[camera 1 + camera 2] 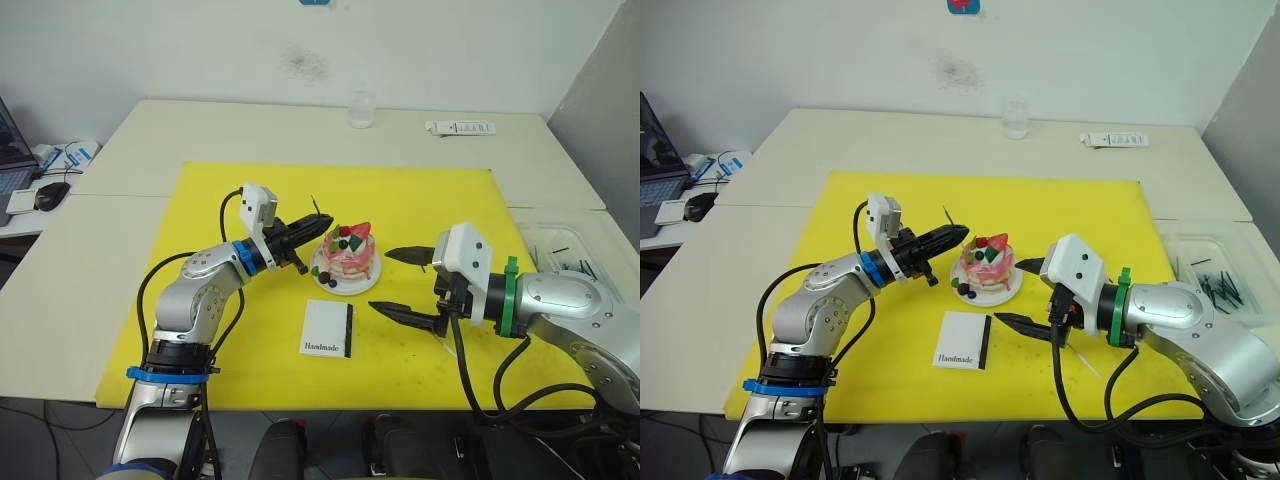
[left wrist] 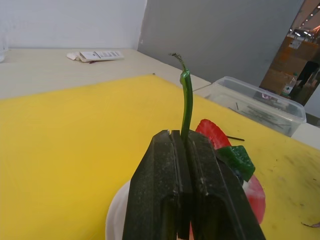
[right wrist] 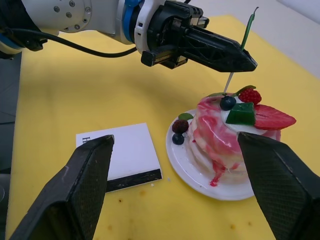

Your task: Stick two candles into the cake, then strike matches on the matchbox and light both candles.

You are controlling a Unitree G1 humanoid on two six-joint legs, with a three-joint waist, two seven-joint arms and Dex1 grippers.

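My left claw (image 3: 247, 62) is clamped tight on the green candle (image 3: 248, 31), fingers pressed together with the thin stick pinched between the tips. The candle stands nearly upright, its wick end curling over at the top and its pale lower end poking out beneath my fingers, right down at the top of the cake (image 3: 231, 132), beside a blueberry (image 3: 227, 103) and the raspberry (image 3: 250, 96). I can't tell whether that end is touching the frosting or just above it.

The cake sits on its small white plate (image 1: 362, 285) in the middle of the yellow mat (image 1: 200, 210), strawberry (image 3: 272, 118) and green leaf (image 3: 241, 114) on top, two dark berries lying on the plate's rim.

My right claw (image 1: 404, 285) hangs spread wide on the other side of the cake, one finger (image 1: 408, 255) level with the plate, the other (image 1: 405, 314) nearer me, nothing between them.

The matchbox (image 1: 328, 328) lies flat on the mat just in front of the plate, black strip along its right edge, "Handmade" facing me.

Off to my right, beyond the mat, a clear plastic tub (image 1: 1210, 270) holds dark matches (image 1: 1218, 286). At the far side of the table (image 1: 200, 125) stands a small glass (image 1: 361, 109), with a white printed box to its right.
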